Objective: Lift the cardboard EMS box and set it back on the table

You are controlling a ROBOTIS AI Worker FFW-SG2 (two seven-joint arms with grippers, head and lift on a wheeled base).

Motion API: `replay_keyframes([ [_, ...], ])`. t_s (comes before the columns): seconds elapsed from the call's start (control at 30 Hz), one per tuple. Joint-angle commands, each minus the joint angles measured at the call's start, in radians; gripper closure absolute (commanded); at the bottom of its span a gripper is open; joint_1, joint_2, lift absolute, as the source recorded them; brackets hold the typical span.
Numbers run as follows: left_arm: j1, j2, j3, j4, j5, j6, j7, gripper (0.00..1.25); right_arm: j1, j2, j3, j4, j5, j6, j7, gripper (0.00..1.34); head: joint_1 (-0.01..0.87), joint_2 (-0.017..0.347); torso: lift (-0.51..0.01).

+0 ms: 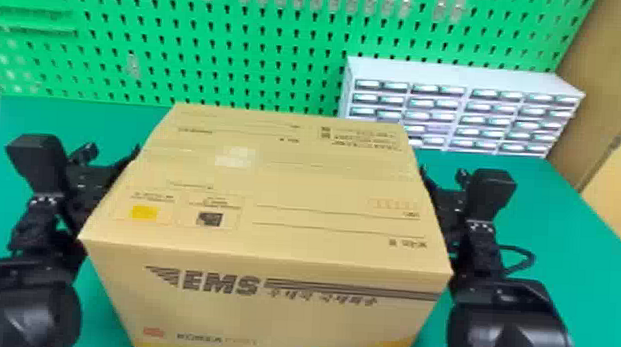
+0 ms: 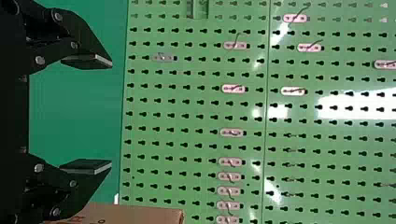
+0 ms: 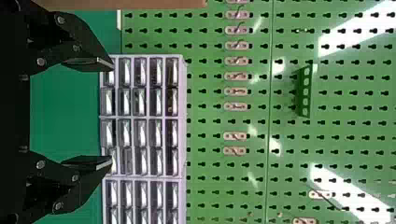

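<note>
Cardboard EMS box [image 1: 279,184], shut up top, contents hidden, is kinda flanked by left tool [image 1: 94,176] and right tool [image 1: 444,196], both spread open.

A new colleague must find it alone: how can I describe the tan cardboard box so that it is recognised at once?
Find the green pegboard wall and green table before it. Between the robot's black left arm and black right arm is the large tan cardboard box. Unlike the pale cabinet of small drawers behind it, it has a closed top and dark EMS lettering.
</note>
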Motion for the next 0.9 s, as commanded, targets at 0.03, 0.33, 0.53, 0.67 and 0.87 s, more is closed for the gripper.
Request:
replay_keyframes([
  [0.03,0.000,0.000,0.005,0.023,0.014,-0.033,-0.001,0.49,0.002,-0.003,0.000,0.006,0.000,0.000,0.000,0.55,0.678,-0.015,-0.093],
  [0.33,-0.005,0.000,0.107,0.023,-0.008,-0.061,-0.036,0.49,0.010,-0.029,-0.070,-0.012,0.000,-0.010,0.002,0.55,0.678,-0.015,-0.093],
  [0.53,-0.007,0.000,0.194,0.020,-0.018,-0.082,-0.069,0.49,0.031,-0.074,-0.136,-0.049,-0.013,-0.010,0.002,0.55,0.678,-0.015,-0.093],
  [0.67,-0.007,0.003,0.219,0.011,-0.020,-0.084,-0.079,0.49,0.053,-0.091,-0.181,-0.072,-0.034,-0.012,0.003,0.54,0.678,-0.015,-0.093],
  [0.87,-0.007,0.005,0.217,0.008,-0.021,-0.084,-0.081,0.49,0.062,-0.085,-0.211,-0.086,-0.029,-0.012,0.003,0.55,0.678,-0.015,-0.093],
])
